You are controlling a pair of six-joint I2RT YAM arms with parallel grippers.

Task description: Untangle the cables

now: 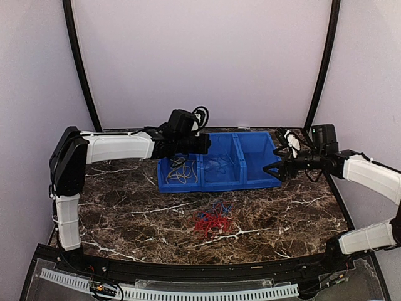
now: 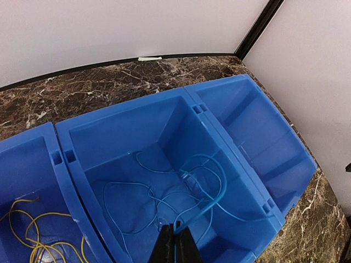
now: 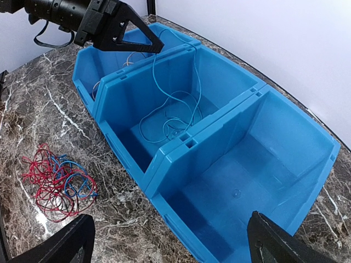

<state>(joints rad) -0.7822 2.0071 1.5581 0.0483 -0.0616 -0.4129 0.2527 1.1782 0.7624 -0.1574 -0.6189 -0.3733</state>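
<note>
The left end effector [image 3: 158, 48] is pinching a blue cable [image 3: 164, 98], closed tight on it above the middle bin [image 3: 118, 93], where the cable's loops are trailing onto the bin's bottom. The right end effector [image 1: 276, 169] is hanging spread wide near the right bin [image 3: 285, 164]. Yellow cables [image 2: 33, 230] are lying in the left bin [image 2: 22, 159]. A red-and-blue tangle [image 3: 55, 183] is sitting on the counter [image 1: 125, 213].

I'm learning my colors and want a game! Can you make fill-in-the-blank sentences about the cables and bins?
1. The left gripper is shut on a hanging cable whose color is ____.
2. The cables in the left bin are ____.
3. The tangle on the table mixes blue cables with ____ ones.
4. The right gripper, by the right bin, is ____.
Missing words: blue; yellow; red; open.
</note>
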